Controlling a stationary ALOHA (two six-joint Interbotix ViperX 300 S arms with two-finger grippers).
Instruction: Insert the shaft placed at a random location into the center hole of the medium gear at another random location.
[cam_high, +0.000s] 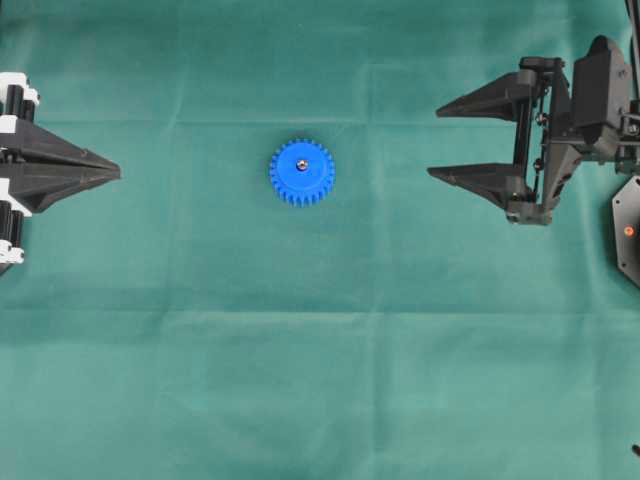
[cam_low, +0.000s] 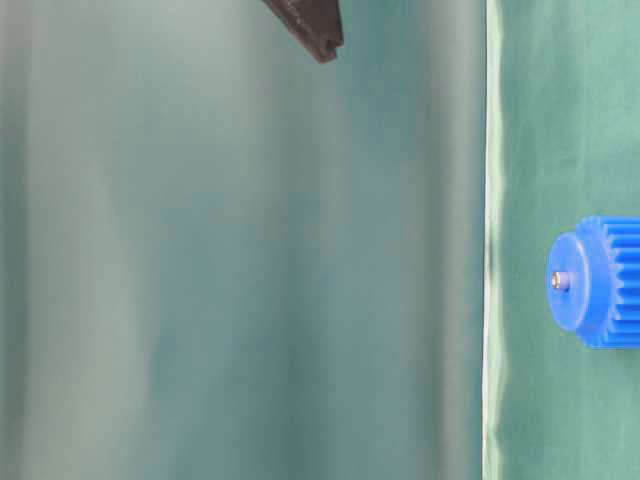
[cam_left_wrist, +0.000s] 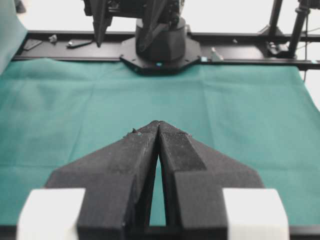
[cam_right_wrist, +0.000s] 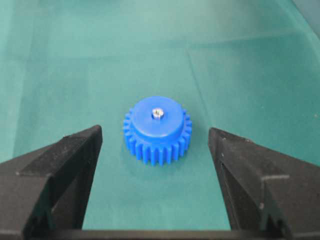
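Observation:
The blue medium gear (cam_high: 302, 171) lies flat on the green cloth left of centre, also in the right wrist view (cam_right_wrist: 157, 129) and the table-level view (cam_low: 596, 281). The silvery shaft (cam_high: 302, 164) stands in the gear's center hole, its tip showing above the hub (cam_right_wrist: 158, 113) (cam_low: 561, 281). My left gripper (cam_high: 117, 172) is shut and empty at the left edge, far from the gear (cam_left_wrist: 159, 123). My right gripper (cam_high: 435, 141) is open and empty at the right, facing the gear from a distance (cam_right_wrist: 155, 135).
The green cloth (cam_high: 320, 350) covers the table. The right arm's black base (cam_left_wrist: 160, 45) and a dark frame rail stand at the far edge in the left wrist view. A black mount plate (cam_high: 627, 230) sits at the right edge.

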